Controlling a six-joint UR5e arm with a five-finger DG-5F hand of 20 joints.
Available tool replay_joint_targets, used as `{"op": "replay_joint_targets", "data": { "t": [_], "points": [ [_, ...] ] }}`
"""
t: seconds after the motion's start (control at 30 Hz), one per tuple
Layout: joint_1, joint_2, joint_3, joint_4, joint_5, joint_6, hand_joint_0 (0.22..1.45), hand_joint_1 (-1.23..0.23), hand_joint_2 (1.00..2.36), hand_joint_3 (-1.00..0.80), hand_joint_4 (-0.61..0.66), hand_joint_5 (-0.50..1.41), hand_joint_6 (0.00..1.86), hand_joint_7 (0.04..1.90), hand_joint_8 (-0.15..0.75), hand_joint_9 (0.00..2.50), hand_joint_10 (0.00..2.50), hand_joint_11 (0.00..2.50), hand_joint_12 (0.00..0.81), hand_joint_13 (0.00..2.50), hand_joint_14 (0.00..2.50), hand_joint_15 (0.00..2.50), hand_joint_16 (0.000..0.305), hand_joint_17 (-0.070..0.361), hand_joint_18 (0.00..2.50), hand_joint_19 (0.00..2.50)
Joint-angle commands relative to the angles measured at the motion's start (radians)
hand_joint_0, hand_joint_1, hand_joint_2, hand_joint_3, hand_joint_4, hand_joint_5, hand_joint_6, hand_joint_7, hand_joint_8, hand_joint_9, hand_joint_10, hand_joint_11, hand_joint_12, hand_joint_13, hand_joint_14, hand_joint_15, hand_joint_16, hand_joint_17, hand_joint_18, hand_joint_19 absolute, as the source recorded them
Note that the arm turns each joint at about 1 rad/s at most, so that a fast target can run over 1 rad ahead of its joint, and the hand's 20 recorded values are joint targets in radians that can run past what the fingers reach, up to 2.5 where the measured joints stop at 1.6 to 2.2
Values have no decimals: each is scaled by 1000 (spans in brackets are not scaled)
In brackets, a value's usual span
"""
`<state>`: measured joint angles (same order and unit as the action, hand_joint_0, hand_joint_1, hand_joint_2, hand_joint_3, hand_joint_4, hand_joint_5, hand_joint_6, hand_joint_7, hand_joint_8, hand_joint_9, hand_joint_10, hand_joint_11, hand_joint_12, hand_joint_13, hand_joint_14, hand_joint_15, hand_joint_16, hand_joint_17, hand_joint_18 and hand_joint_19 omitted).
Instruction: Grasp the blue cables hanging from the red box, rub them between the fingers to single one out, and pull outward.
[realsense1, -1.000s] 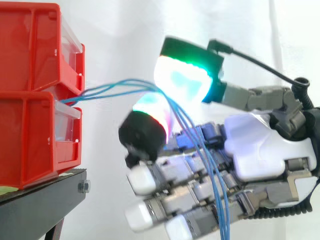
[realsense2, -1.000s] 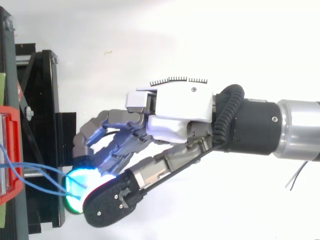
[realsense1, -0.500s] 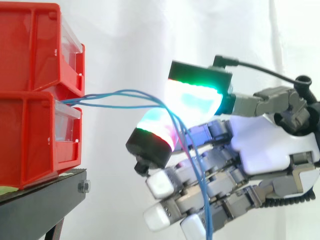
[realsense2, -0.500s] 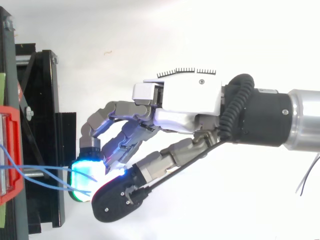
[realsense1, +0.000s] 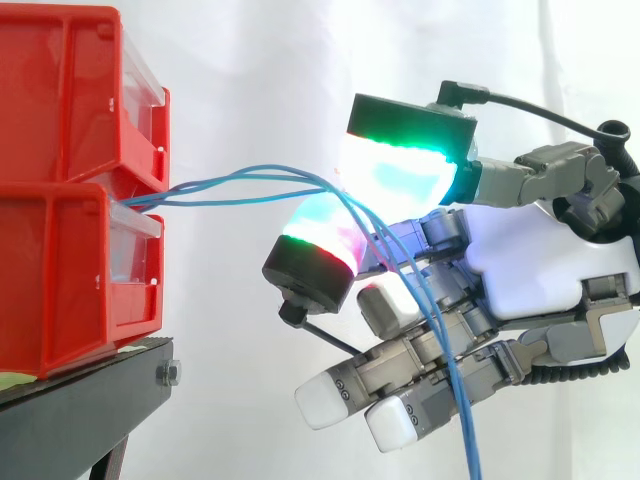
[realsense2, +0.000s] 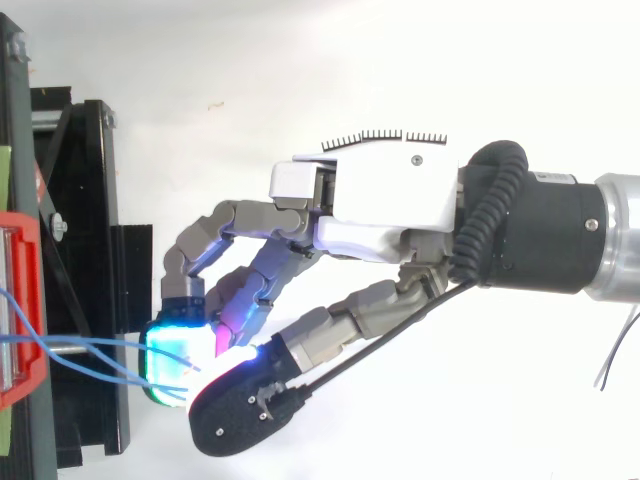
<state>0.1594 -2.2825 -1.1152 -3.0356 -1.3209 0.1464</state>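
Several thin blue cables (realsense1: 250, 188) come out between the two stacked red bins (realsense1: 60, 280) and run right to my hand (realsense1: 530, 270). The thumb's pad (realsense1: 315, 250), glowing cyan and green, and a finger's pad (realsense1: 400, 175), glowing red and green, pinch the strands between them. Past the pinch the cables hang down across the other fingers to the bottom edge. In the top view the cables (realsense2: 80, 342) leave the red bin (realsense2: 20, 330) at the left edge and end at the glowing pad under the hand (realsense2: 385, 195).
The red bins rest on a black stand (realsense1: 90, 400) at the left, also seen from above as a black frame (realsense2: 80, 200). A white curtain hangs behind. The arm enters from the right edge.
My hand has drifted right, away from the bins, with the cables still pinched. The strands now run straighter from the bin. One of the lower fingers has curled in.
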Motion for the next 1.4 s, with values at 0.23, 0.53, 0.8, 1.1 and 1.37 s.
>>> {"op": "replay_joint_targets", "data": {
  "t": [0.23, 0.53, 0.8, 1.1, 1.37],
  "points": [
    [-1, 3, 2, -5, 3, 1, 664, -810, 1008, -391, 140, -119, 880, 851, 376, 1134, 19, 789, 378, 717, 11, 300, 46, 104, 712, 325],
    [-1, 3, 2, -23, 0, -4, 658, -860, 1002, -473, 188, -126, 876, 834, 369, 1107, 18, 793, 381, 730, 11, 314, 46, 104, 716, 322],
    [2, 3, 2, -29, 0, -4, 614, -770, 1000, -490, 207, -114, 860, 845, 373, 1122, 16, 776, 384, 732, 11, 318, 46, 104, 711, 340],
    [3, 3, 2, -29, 0, -4, 593, -767, 1000, -500, 215, -109, 852, 881, 383, 1128, 18, 766, 385, 733, 11, 318, 47, 105, 715, 340],
    [3, 3, 2, -29, 0, -4, 670, -847, 1011, -325, 104, -124, 900, 899, 376, 1115, 18, 800, 384, 744, 12, 325, 46, 104, 733, 331]
  ]
}}
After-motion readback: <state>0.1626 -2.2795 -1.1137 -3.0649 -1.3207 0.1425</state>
